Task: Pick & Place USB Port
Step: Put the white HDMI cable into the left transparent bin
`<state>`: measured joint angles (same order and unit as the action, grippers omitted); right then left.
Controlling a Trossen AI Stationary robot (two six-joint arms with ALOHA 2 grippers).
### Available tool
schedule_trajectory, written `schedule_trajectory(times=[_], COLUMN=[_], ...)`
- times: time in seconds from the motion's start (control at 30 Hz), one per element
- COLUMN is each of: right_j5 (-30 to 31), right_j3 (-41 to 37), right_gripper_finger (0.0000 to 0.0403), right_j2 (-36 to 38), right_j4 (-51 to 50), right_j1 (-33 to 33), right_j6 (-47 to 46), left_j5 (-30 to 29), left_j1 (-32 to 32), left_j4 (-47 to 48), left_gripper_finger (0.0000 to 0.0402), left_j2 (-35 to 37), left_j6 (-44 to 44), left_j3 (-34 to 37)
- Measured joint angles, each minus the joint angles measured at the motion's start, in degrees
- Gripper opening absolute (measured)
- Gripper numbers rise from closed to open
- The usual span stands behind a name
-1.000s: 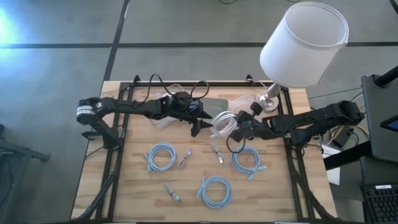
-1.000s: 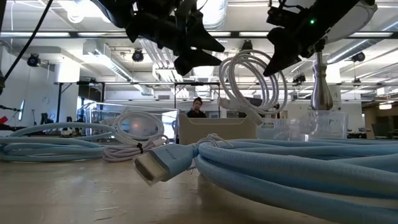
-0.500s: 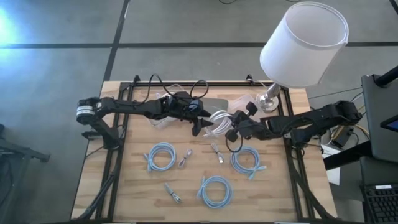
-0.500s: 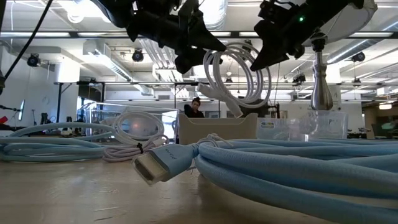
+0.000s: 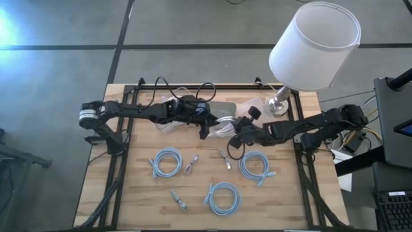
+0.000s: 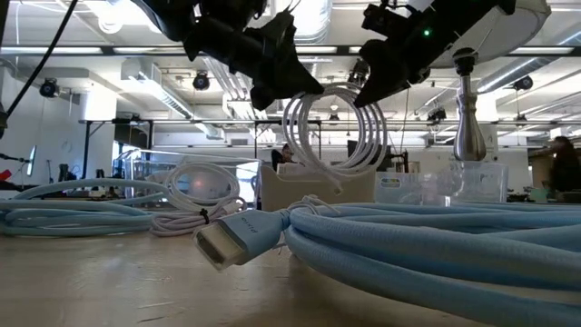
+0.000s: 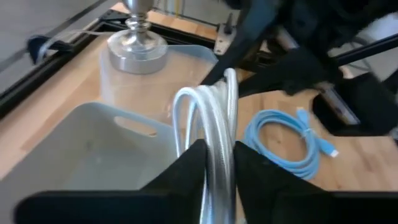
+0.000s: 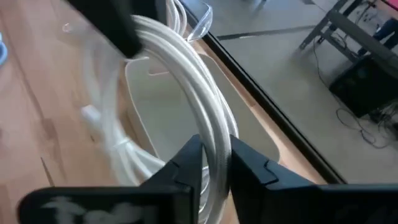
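Observation:
A white coiled cable hangs in the air between my two grippers, over the near edge of a white bin. My left gripper reaches in from the table's left and is shut on the coil's left side. My right gripper comes from the table's right and is shut on the coil's right side. In the low view the coil hangs as upright loops below both grippers, above the bin. My left gripper pinches several strands of the coil's bundle between its two fingers. The fingers lie across the strands and come roughly level from the table's left. The coil is lifted clear. My right gripper has the coil's strands between its two fingers, which lie across the bundle and come from the table's right, slanting down. The coil hangs below the fingers, clear of the table; a loose connector end dangles.
A clear container and a lamp with a white shade stand at the far right. Three blue cable coils and small connectors lie on the near half of the table. More white cable lies far left.
My right gripper has carried the white coil toward the table's left, to my left gripper. My left gripper, open a second ago, has shut on the coil's left side. The coil stays lifted and hangs over the bin's near edge.

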<state>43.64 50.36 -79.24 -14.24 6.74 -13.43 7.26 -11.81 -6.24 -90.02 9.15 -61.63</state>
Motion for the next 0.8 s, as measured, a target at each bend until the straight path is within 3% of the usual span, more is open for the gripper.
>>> schedule_trajectory(times=[0.1, 0.47, 0.8], right_j5=[0.0, -0.2, -0.2], right_j3=[0.7, 2.5, 2.6], right_gripper_finger=[0.0090, 0.0134, 0.0136], right_j2=[0.0, 5.4, 10.5], right_j4=[-0.1, -4.1, -11.4], right_j1=[-0.1, 0.9, 1.4], right_j6=[2.4, 7.0, 1.7], left_j5=[-0.2, -0.6, -2.2], left_j1=[0.0, 0.0, 0.0], left_j4=[0.1, 3.2, 15.4], left_gripper_finger=[0.0038, 0.0041, 0.0042], left_j2=[0.0, 1.7, 14.4], left_j6=[-0.5, -0.7, -0.5], left_j3=[0.0, 0.0, 0.0])
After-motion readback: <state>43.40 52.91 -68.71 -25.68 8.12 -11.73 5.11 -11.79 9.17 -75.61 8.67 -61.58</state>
